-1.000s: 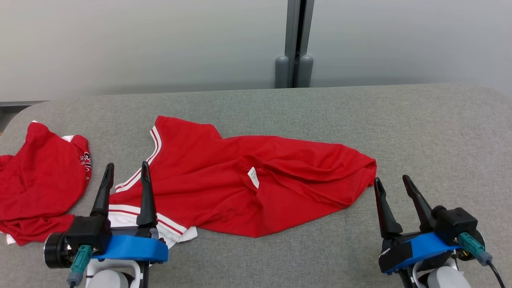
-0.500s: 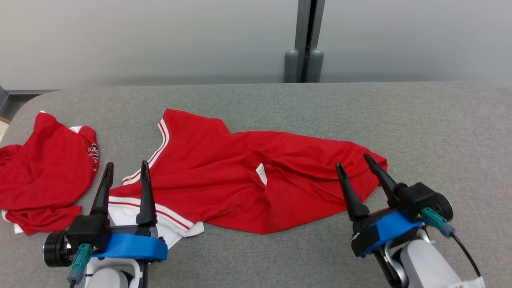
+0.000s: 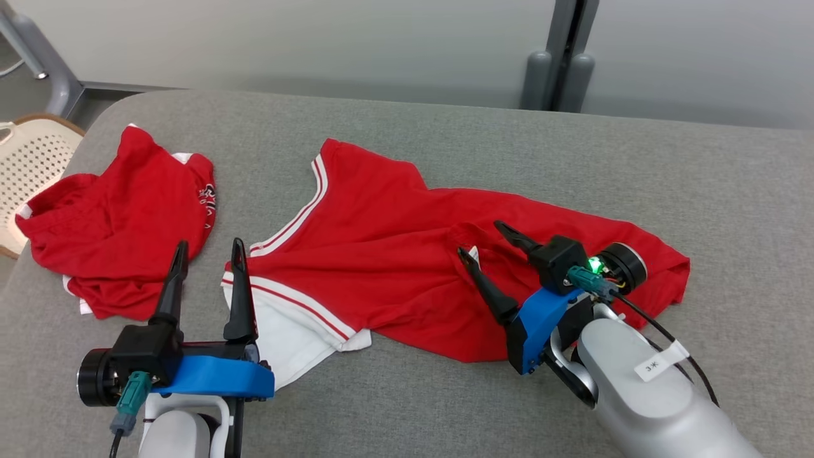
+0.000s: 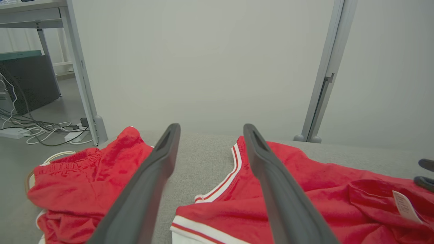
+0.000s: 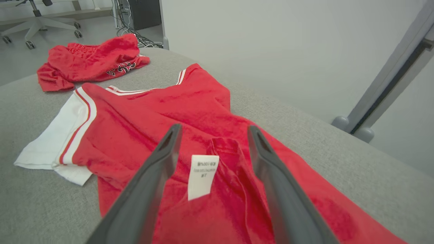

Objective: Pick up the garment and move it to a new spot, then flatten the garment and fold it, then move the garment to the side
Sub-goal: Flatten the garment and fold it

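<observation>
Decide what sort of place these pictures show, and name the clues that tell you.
Probably an office or lab workroom, not a home: a grey cloth-covered table against plain partition panels, loose cables on the floor, and a wheeled office chair behind.

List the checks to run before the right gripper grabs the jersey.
1. Right gripper open: ok.
2. It hangs over the jersey, label between its fingers in the right wrist view: ok.
3. Fingers touching cloth: cannot tell.
4. Left gripper open, empty: ok.
5. Shorts apart from jersey: ok.
6. Jersey flat: not ok, rumpled.
</observation>
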Tool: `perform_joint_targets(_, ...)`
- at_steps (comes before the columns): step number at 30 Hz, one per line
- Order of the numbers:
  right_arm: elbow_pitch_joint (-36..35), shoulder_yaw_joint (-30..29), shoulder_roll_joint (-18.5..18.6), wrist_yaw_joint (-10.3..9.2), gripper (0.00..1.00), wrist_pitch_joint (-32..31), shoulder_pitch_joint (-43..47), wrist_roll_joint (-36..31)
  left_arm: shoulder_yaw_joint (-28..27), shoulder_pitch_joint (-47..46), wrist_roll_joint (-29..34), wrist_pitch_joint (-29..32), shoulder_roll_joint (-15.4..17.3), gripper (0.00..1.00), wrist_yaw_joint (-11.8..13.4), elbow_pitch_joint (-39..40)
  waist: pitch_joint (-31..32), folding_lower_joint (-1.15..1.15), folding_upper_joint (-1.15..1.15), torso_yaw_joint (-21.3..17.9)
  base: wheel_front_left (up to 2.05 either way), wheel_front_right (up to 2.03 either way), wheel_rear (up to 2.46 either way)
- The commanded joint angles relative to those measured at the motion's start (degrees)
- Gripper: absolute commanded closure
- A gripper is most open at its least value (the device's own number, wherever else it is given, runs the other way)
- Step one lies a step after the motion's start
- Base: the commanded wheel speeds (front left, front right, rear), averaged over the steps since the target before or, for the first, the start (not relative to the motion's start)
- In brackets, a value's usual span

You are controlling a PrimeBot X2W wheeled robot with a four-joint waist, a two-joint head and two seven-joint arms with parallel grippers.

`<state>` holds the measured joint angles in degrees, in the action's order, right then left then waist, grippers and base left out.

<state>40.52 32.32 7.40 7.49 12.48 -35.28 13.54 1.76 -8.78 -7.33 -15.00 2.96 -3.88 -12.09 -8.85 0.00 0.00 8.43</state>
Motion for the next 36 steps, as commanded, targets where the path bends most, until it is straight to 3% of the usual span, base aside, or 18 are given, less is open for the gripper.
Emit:
perform_joint_targets(1,2.5,1.6,0.3,0.01,0.0,-0.2,-1.9,1.2,0.3,-1.1,-0.6,-0.3,-0.1,0.0,0.4,0.0,-1.0,0.0,0.0,1.5,0.0,0.0,0.0)
perform_joint_targets(12,19.0,10.9,0.6,0.01,0.0,-2.8,-10.7,6.6,3.4,-2.4,-3.0,-0.3,-0.1,0.0,1.6,-0.5,-2.8,0.0,0.0,5.0,0.0,0.0,0.0)
perform_joint_targets(20,26.7,14.5,1.2,0.01,0.01,-5.6,-14.4,9.7,5.1,-3.3,-4.0,-0.3,-0.1,0.0,2.3,-0.8,-3.3,0.0,0.0,6.7,0.0,0.0,0.0)
perform_joint_targets(21,27.1,14.9,1.3,0.0,0.69,-5.5,-14.7,10.2,5.3,-3.1,-4.2,-0.3,-0.1,0.0,2.5,-0.7,-3.3,0.0,0.0,6.8,0.0,0.0,0.0)
perform_joint_targets(22,27.3,15.2,1.5,0.0,1.0,-5.3,-14.8,10.8,5.4,-2.9,-4.2,-0.3,-0.1,0.0,2.5,-0.7,-3.2,0.0,0.0,6.8,0.0,0.0,0.0)
perform_joint_targets(31,24.9,14.4,2.9,0.0,1.0,2.1,-12.5,16.7,4.0,-0.3,-3.9,-0.3,-0.1,0.0,2.7,-1.2,-0.2,0.0,0.0,3.4,0.0,0.0,0.0)
perform_joint_targets(36,15.3,9.7,5.1,0.0,1.0,2.8,-8.2,18.2,3.0,1.5,-3.6,-0.3,-0.1,0.0,2.3,-1.6,1.6,0.0,0.0,-0.4,0.0,0.0,0.0)
